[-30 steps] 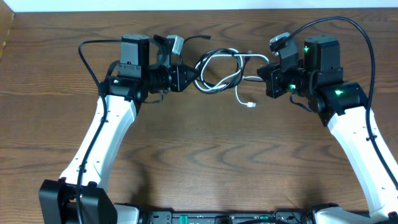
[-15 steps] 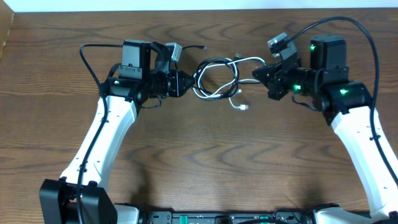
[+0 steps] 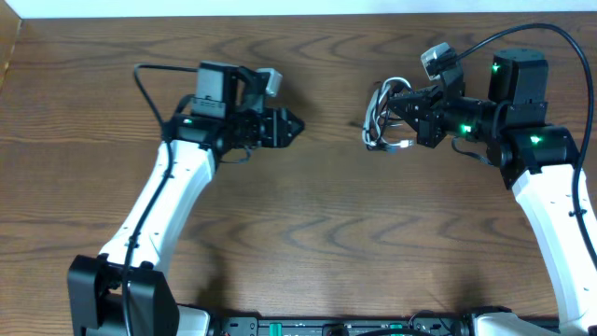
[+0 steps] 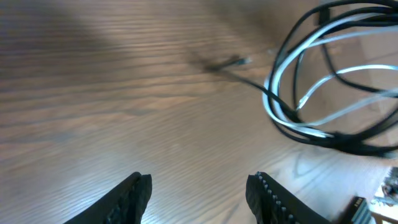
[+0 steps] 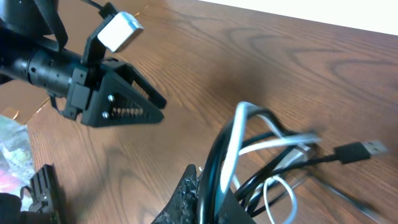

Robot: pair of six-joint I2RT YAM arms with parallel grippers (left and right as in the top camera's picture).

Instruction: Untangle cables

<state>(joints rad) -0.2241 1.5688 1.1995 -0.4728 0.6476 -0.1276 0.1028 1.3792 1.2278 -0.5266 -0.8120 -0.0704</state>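
The cables (image 3: 375, 125), one black and one white, hang as a tangled bundle of loops from my right gripper (image 3: 390, 114), which is shut on them right of the table's middle. In the right wrist view the black and white cords (image 5: 231, 142) run up between the shut fingers (image 5: 188, 190), and a black plug end (image 5: 364, 149) sticks out to the right. My left gripper (image 3: 297, 123) stands open a short way left of the bundle and touches nothing. Its wrist view shows bare wood between the fingertips, gripper (image 4: 200, 182), with the cable loops (image 4: 292, 118) beyond at the upper right.
The wooden table (image 3: 308, 233) runs back to a white strip (image 3: 298, 7) along its far edge. The left gripper (image 5: 127, 102) shows in the right wrist view, its tip pointing toward the bundle. Some clutter (image 5: 12, 146) lies at that view's left edge.
My left gripper has opened and let go of the cables. The right gripper has risen a little with the whole bundle, and the stretched loops have collapsed into a hanging bunch.
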